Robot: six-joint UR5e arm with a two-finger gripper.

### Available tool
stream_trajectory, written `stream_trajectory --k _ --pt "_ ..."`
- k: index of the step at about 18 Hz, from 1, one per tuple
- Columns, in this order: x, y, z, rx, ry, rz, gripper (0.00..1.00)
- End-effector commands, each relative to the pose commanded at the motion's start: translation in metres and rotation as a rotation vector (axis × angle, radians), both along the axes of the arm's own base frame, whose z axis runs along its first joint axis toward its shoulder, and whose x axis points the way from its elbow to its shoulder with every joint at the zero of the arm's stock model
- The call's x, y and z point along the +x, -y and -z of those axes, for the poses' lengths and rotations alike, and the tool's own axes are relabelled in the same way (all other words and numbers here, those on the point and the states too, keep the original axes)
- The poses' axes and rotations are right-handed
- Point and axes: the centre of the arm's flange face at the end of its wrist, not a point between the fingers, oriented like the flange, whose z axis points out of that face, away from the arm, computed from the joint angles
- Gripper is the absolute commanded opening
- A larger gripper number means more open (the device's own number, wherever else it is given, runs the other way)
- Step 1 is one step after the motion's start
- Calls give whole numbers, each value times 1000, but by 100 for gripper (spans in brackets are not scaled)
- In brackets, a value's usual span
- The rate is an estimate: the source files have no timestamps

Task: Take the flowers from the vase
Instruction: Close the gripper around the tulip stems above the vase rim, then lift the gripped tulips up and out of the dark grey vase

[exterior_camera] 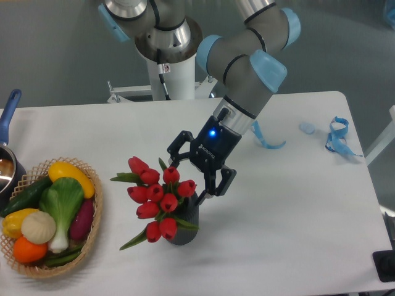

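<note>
The bunch of red tulip buds with green stems and leaves stood in the short dark grey ribbed cylindrical vase, a little at seven o'clock from the middle of the white tabletop. The blooms leaned toward nine o'clock, spreading wider than the vase.

The black two-finger pincer hung at the bunch's one o'clock side, its fingers spread apart and released, gripping nothing. One fingertip sat just beside the topmost buds, the other by the vase mouth; whether either touched could not be told. The grey arm with pale blue joints sloped down from twelve o'clock.

At nine o'clock, near the tabletop's edge, lay a wicker basket of colourful vegetables, well apart from the vase. A blue-handled metal pot was cut off by the picture's edge. Blue ribbon scraps lay near the three o'clock edge. Bare tabletop stretched from the vase toward four and five o'clock.
</note>
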Motion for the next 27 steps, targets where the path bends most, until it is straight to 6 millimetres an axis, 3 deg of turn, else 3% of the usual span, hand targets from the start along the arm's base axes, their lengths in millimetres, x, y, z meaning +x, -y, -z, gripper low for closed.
stream_trajectory --k 3,6,11,16,23,27 --pt "-2 -15 5 0 1 20 100" --pt "-2 -18 0 -1 17 2 98" --pt "-6 -20 0 -2 20 -4 56" --pt "-9 -21 -3 2 15 -5 32" --pt "-4 -21 -10 16 20 -3 32" --pt "5 -18 -39 48 47 -28 32"
